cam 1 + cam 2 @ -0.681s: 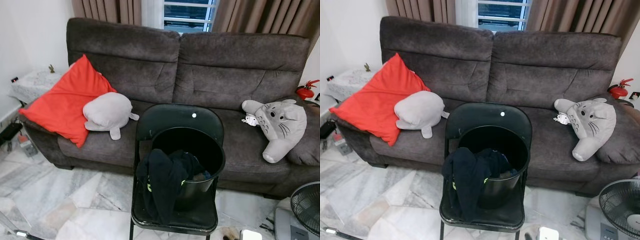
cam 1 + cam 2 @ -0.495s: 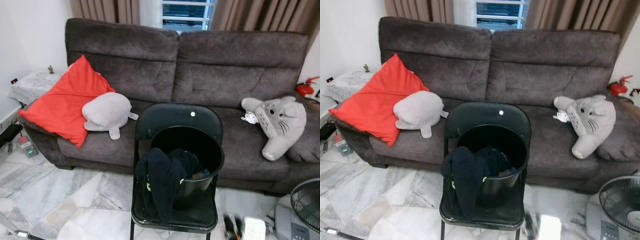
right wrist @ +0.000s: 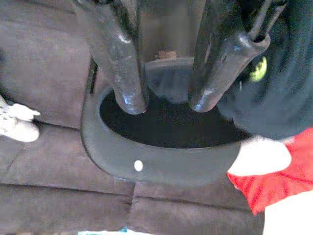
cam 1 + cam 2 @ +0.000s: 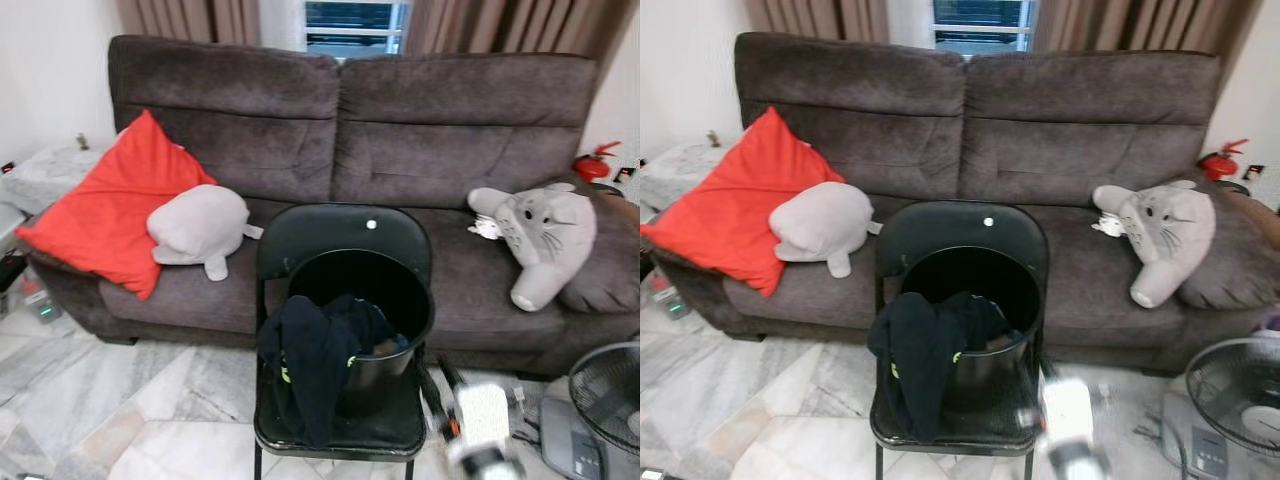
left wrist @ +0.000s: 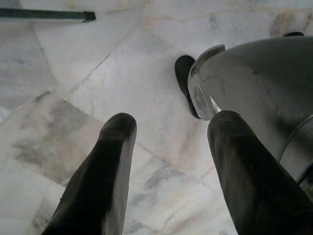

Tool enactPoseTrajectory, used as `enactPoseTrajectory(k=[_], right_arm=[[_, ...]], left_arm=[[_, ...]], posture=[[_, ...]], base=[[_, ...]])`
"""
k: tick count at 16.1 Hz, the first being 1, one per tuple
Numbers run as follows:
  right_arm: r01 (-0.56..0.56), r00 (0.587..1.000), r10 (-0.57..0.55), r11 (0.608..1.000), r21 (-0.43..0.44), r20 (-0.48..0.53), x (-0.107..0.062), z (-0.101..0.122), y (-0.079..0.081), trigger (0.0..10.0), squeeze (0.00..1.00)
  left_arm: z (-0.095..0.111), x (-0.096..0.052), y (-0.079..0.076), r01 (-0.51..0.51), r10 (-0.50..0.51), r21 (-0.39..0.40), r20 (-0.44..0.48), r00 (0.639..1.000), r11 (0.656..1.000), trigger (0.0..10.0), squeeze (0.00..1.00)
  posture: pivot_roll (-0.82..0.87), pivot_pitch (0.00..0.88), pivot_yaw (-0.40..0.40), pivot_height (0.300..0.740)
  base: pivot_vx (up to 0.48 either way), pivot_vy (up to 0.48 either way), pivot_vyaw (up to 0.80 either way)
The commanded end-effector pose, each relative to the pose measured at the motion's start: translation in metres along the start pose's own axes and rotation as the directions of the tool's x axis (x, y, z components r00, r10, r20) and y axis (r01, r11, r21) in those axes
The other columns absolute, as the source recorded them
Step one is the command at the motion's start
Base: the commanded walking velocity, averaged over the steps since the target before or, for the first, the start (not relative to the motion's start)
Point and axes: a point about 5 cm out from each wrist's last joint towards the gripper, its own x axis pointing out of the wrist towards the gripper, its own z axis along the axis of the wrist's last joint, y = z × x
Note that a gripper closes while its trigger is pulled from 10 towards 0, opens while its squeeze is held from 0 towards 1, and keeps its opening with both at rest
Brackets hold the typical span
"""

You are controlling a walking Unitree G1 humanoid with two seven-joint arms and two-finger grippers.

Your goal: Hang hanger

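Right gripper (image 3: 168, 105) is up beside the black chair (image 4: 340, 235), and its two black fingers are apart with nothing between them. It points at the round black bucket (image 4: 400, 290) that stands on the chair seat. Dark clothes (image 4: 310, 365) hang over the bucket's front edge. A thin dark bar (image 3: 266, 17) sits by one finger, but it is too blurry to tell if it is the hanger. Left gripper (image 5: 168, 129) hangs low over the pale stone floor (image 4: 150, 400), with its fingers apart too. Behind the chair is a big brown sofa (image 4: 440, 130). On the sofa lie a red cushion (image 4: 110, 215), a grey soft toy (image 4: 195, 225) touching it, and a grey cat toy (image 4: 545, 235) at the other end. A fan (image 4: 610, 385) stands on the floor near that end.
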Motion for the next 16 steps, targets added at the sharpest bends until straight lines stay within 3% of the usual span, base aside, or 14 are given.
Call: enactPoseTrajectory(k=[1,2,3,16], right_arm=[[-0.032,0.997,0.030,0.999,0.022,0.064,0.023,0.025,-0.002,10.0,0.00],[-0.062,0.996,0.060,0.997,0.035,0.066,0.037,0.032,-0.001,10.0,0.98],[-0.075,0.997,0.073,0.996,0.055,0.030,0.050,0.033,-0.001,10.0,1.00],[-0.075,0.997,0.073,0.996,0.055,0.030,0.050,0.033,-0.001,10.0,1.00]], left_arm=[[-0.001,0.000,0.002,-0.002,0.002,0.023,-0.012,1.000,1.000,10.0,0.00],[0.000,0.000,0.002,-0.003,0.003,0.018,-0.009,1.000,1.000,10.0,0.00],[0.001,0.000,0.002,-0.004,0.004,0.010,-0.006,1.000,1.000,10.0,0.00],[0.001,0.000,0.002,-0.004,0.004,0.010,-0.006,1.000,1.000,10.0,0.00]], posture=[[-0.05,0.000,0.011,0.740],[-0.05,0.000,0.012,0.740],[-0.04,0.000,0.014,0.740],[-0.04,0.000,0.014,0.740]], base=[[0.000,0.000,0.00],[0.000,0.000,0.00],[0.000,0.000,0.00],[0.000,0.000,0.00]])
